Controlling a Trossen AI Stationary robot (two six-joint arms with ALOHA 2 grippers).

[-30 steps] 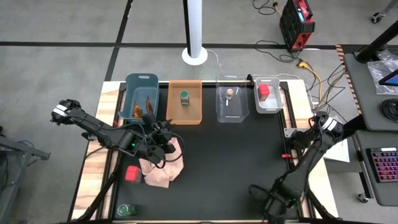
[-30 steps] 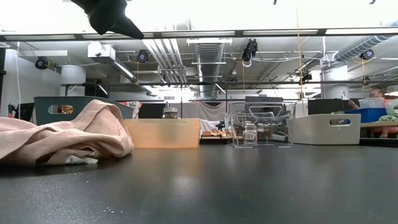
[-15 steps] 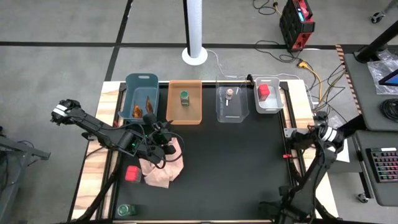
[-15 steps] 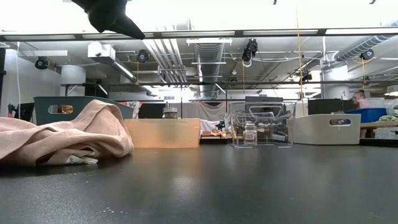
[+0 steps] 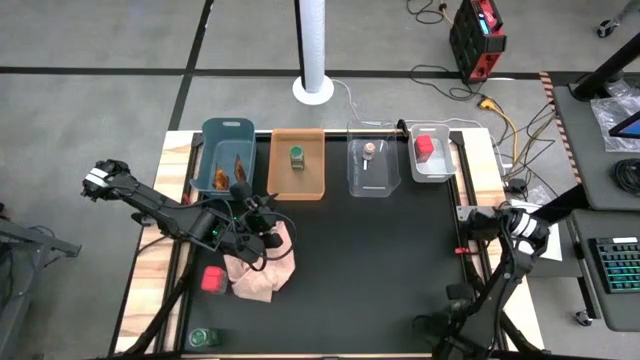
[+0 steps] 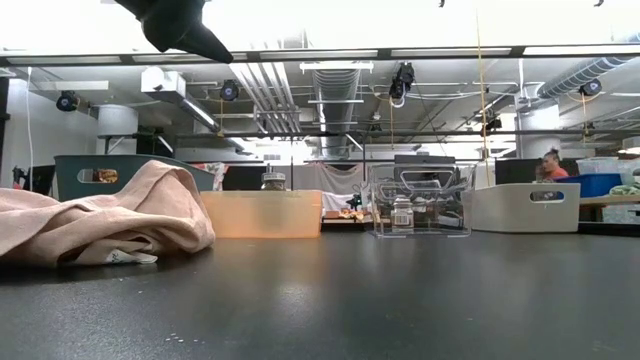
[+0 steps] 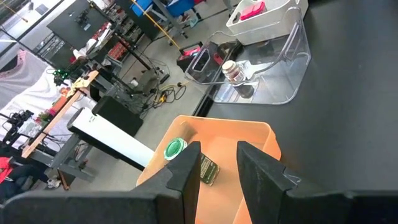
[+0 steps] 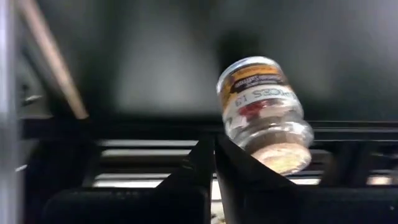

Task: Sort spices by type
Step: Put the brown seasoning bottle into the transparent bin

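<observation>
My left gripper hangs open above the far edge of the pink cloth, high over it in the low view, holding nothing. Through its fingers I see the bins. A red box sits on the table left of the cloth. A green-capped jar stands near the near-left corner. My right gripper is low at the near right edge, shut. A tiny tan-lidded jar lies tilted on its side just past the fingertips, not between them.
Four bins line the far edge. The blue one holds orange-brown packets. The orange one holds a green-capped jar. The clear one holds a tan-lidded jar. The white one holds a red box. The black mat's middle is bare.
My right arm has folded down and drawn toward the table's near edge, its elbow sliding nearer and its gripper sinking by the near right edge. My left arm has kept still. A person in the room behind has shifted slightly left in the low view.
</observation>
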